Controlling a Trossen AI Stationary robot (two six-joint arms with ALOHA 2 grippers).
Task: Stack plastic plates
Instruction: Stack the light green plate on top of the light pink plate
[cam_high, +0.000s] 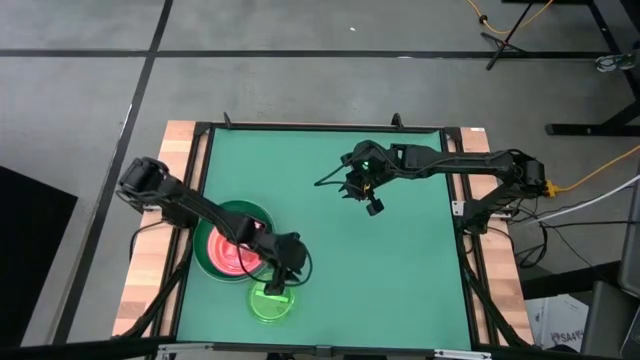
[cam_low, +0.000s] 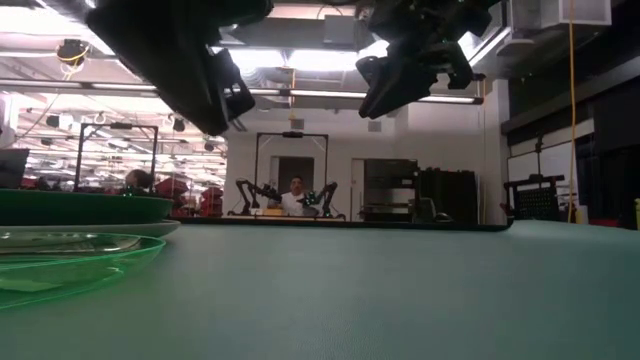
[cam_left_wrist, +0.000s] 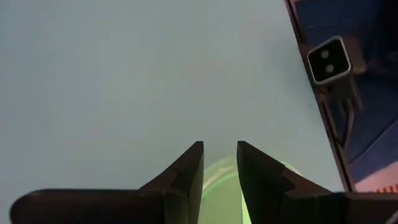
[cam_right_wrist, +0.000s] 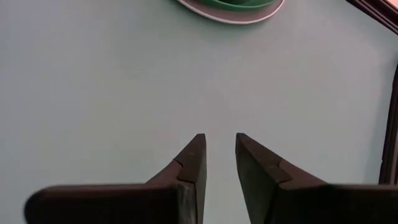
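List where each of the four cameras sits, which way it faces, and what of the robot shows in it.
High: overhead, facing down; both arms, plate stack, lime-green plate.
Low: table height, facing the room; plates at left, both arms above.
Left wrist: on the left arm; left gripper over the lime-green plate.
Right wrist: on the right arm; right gripper over green mat.
High and low share both arms.
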